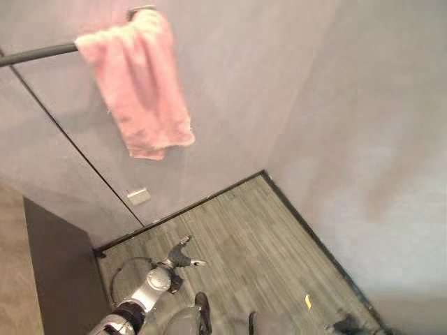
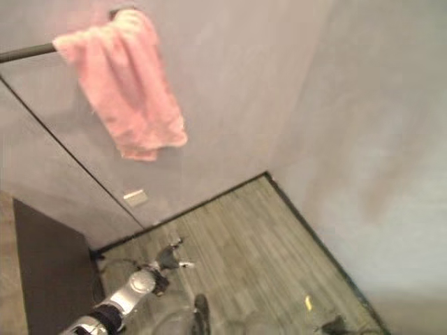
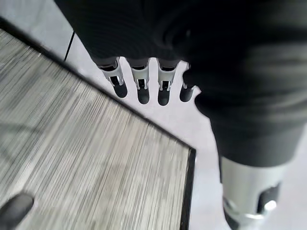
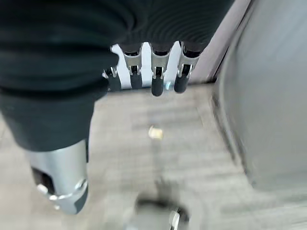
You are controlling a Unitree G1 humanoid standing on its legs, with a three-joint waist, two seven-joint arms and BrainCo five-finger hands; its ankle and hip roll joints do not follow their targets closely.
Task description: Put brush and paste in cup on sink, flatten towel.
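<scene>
We count one pink towel (image 1: pixel 140 80), bunched on one dark rail (image 1: pixel 35 54) far left, well apart from our left hand (image 1: pixel 183 257) and right hand (image 4: pixel 153 72), both relaxed, holding nothing.

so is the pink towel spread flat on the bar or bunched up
Bunched: the pink towel hangs crumpled and slanted over the bar, not spread flat.
</scene>
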